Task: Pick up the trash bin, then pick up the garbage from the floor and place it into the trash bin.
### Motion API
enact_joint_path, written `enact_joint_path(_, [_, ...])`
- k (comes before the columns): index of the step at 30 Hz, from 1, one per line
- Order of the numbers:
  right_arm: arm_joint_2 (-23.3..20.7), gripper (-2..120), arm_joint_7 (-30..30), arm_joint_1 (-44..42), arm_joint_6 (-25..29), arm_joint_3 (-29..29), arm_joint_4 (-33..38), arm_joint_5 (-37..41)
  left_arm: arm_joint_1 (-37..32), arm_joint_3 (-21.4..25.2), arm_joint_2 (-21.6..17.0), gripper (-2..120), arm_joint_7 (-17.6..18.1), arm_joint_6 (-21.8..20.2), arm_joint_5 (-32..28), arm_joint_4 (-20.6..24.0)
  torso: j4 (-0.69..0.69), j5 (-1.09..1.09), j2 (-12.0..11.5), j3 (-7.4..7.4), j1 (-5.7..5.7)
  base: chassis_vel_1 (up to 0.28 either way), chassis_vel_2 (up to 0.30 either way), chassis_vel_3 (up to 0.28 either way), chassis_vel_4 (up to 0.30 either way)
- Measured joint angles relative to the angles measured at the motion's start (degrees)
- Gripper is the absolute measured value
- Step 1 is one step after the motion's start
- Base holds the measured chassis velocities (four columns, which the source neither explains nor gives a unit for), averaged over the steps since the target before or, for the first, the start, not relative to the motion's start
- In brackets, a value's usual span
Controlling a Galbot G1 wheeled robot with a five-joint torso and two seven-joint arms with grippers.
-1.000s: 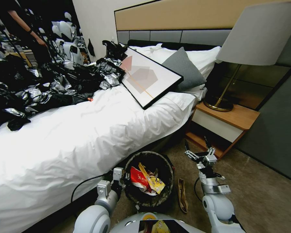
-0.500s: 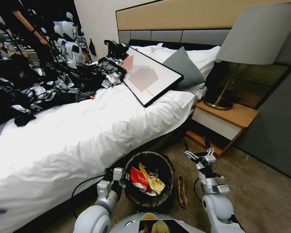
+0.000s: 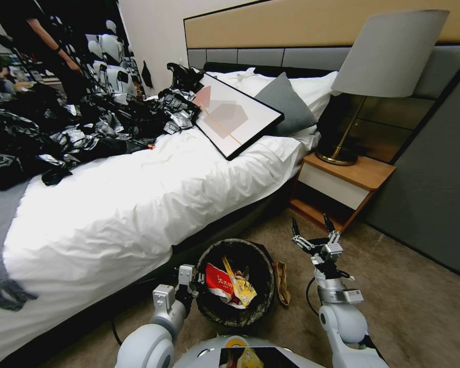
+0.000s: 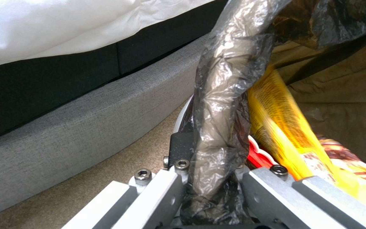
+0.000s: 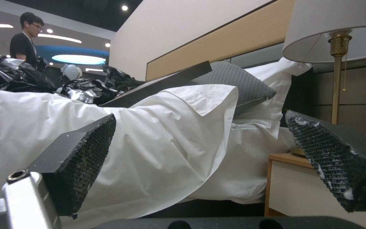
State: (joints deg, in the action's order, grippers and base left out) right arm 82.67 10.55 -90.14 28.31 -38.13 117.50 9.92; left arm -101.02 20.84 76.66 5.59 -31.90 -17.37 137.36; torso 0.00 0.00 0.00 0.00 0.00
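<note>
The trash bin (image 3: 240, 318), lined with a dark bag, is held beside the bed, low in the head view. My left gripper (image 3: 195, 289) is shut on its bag-covered rim (image 4: 217, 127), one finger outside and one inside. Inside the bin lie a red wrapper (image 3: 219, 281) and a yellow wrapper (image 3: 242, 289), and the yellow wrapper (image 4: 282, 127) is close by the left gripper (image 4: 210, 187). A brown piece of garbage (image 3: 282, 284) lies on the carpet just right of the bin. My right gripper (image 3: 310, 226) is raised above the floor to the right of it, open (image 5: 208, 152) and holding nothing.
The white bed (image 3: 138, 204) runs along the left, with black and silver sheeting (image 3: 61, 138) and a framed picture (image 3: 235, 120) on it. A wooden nightstand (image 3: 350, 179) with a lamp (image 3: 388, 56) stands ahead on the right. Open carpet (image 3: 419, 301) lies to the right.
The whole head view has shifted, so the camera moved. The bin stays gripped. The brown piece on the floor now lies closer to the bin.
</note>
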Motion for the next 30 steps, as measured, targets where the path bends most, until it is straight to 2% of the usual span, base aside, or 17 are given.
enact_joint_path(11, [-0.55, 100, -1.09, -0.08, -1.52, 1.32, -0.46, -1.29, 0.04, 0.38, -0.03, 0, -0.03, 0.0, -0.17, 0.03, 0.0, 0.0, 0.0, 0.0, 0.0, 0.0, 0.0, 0.0, 0.0])
enact_joint_path(14, [-1.05, 100, -2.36, 0.07, -4.64, 2.01, -0.54, -0.91, 0.09, 0.65, -0.01, 0, -0.05, 0.0, -0.23, 0.11, 0.0, 0.0, 0.0, 0.0, 0.0, 0.0, 0.0, 0.0, 0.0])
enact_joint_path(17, [-3.11, 100, -8.24, 0.26, -14.5, 4.09, -0.51, 2.89, 0.2, 1.36, -0.02, 0, -0.06, 0.02, -0.39, 0.3, 0.0, 0.0, 0.0, 0.0, 0.0, 0.0, 0.0, 0.0, 0.0])
enact_joint_path(18, [-3.11, 100, -8.24, 0.26, -14.5, 4.09, -0.51, 2.89, 0.2, 1.36, -0.02, 0, -0.06, 0.02, -0.39, 0.3, 0.0, 0.0, 0.0, 0.0, 0.0, 0.0, 0.0, 0.0, 0.0])
enact_joint_path(20, [-4.77, 100, -10.54, 0.55, -19.36, 5.05, -1.39, 5.32, 0.3, 1.73, -0.04, 0, -0.07, 0.03, -0.52, 0.37, 0.0, -0.01, 0.0, 0.0, 0.0, 0.0, 0.0, 0.0, 0.0])
enact_joint_path(22, [-5.1, 100, -10.74, 0.64, -20.08, 5.21, -1.79, 5.6, 0.33, 1.83, -0.05, 0, -0.07, 0.04, -0.54, 0.37, 0.0, 0.0, 0.0, 0.0, 0.0, 0.0, 0.0, 0.0, 0.0])
enact_joint_path(24, [-7.08, 100, -11.5, 0.94, -23.12, 6.31, -4.05, 7.2, 0.39, 2.12, -0.12, 0, -0.07, 0.07, -0.66, 0.38, 0.0, 0.0, 0.0, 0.0, 0.0, 0.0, 0.0, 0.0, 0.0])
enact_joint_path(30, [-9.28, 100, -12.4, 0.59, -25.6, 8.1, -6.64, 7.59, 0.45, 2.19, -0.31, 0, -0.1, 0.11, -0.87, 0.52, 0.0, 0.0, 0.0, 0.0, 0.0, 0.0, 0.0, 0.0, 0.0])
